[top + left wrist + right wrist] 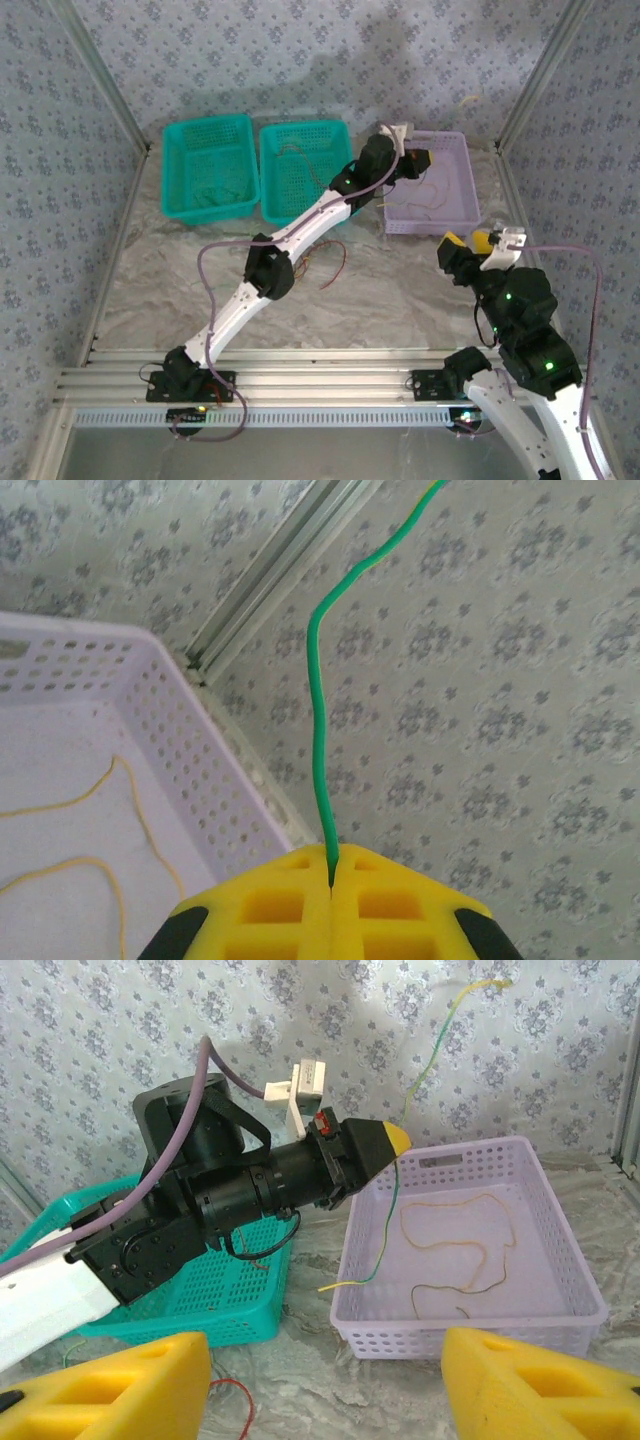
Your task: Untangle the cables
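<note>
1. A thin green cable rose from between the pressed-together yellow foam fingertips of the left hand. In the right wrist view its other stretch hung from that hand over the left side of a lilac perforated plastic basket.
2. A thin yellow cable lay looped on that basket's floor.
3. A thin red cable lay on the marbled tabletop beside the left arm.
4. The left hand was clamped on the green cable above the basket.
5. The right hand stood partly open and held nothing, near the basket's front.
6. Two teal mesh baskets stood left of the lilac one.
</note>
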Robot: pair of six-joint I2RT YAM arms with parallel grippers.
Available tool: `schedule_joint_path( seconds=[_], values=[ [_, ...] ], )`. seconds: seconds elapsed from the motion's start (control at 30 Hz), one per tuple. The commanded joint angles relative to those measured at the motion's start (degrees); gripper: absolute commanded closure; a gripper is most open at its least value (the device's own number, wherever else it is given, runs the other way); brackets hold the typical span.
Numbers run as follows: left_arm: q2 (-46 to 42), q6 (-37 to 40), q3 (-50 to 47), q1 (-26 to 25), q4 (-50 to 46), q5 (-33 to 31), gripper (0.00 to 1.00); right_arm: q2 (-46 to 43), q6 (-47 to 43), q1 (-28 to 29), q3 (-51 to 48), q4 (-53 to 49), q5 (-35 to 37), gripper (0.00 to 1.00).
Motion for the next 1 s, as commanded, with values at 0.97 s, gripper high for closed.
schedule_joint_path(
  seconds=[0.97],
  values=[
    [4.4,3.5,-2.5,-0.5,-8.2,-3.9,1.00,-1.0,-0.4,0.5,-1.2,-1.0,-0.9,0.35]
  ],
)
